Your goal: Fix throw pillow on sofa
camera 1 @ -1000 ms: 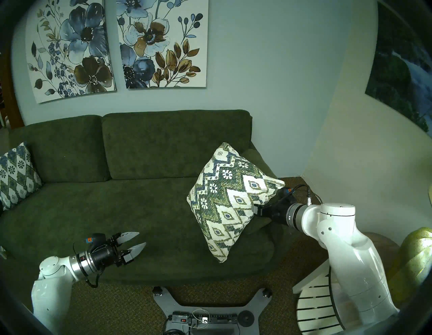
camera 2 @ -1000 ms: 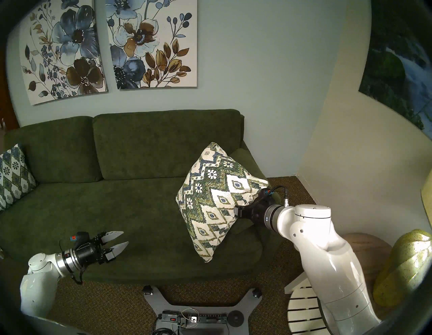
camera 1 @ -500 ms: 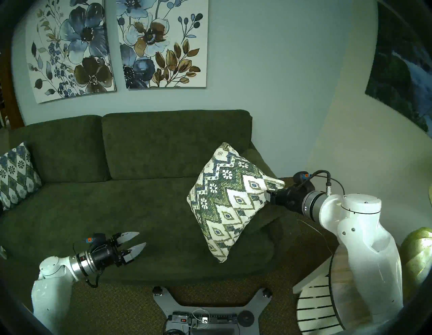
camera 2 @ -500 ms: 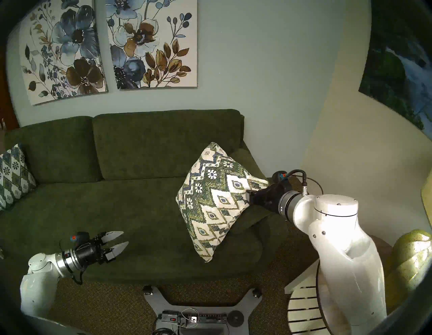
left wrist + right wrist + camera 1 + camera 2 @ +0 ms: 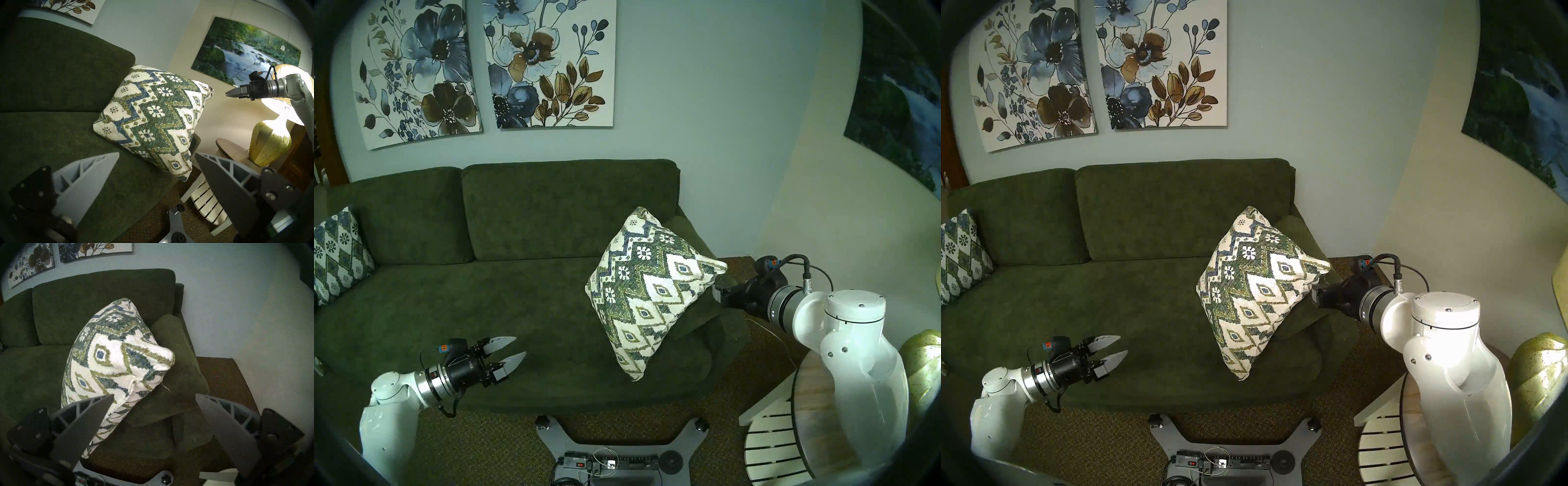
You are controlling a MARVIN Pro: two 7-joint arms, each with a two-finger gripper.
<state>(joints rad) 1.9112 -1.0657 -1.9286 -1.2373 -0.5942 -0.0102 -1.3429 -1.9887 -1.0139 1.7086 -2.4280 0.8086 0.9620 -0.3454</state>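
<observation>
Right end effector (image 5: 153, 414) has backed off the throw pillow (image 5: 650, 292) toward frame right, fingers spread wide, empty. Pillow leans on sofa (image 5: 504, 298) armrest, centre-right. Left end effector (image 5: 512, 353) wide, empty, lower left.

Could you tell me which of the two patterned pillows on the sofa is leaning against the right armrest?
The zigzag throw pillow, cream with green and blue bands and eye-like diamonds, leans on the right armrest. The bluer diamond-lattice pillow sits at the sofa's opposite end.
</observation>
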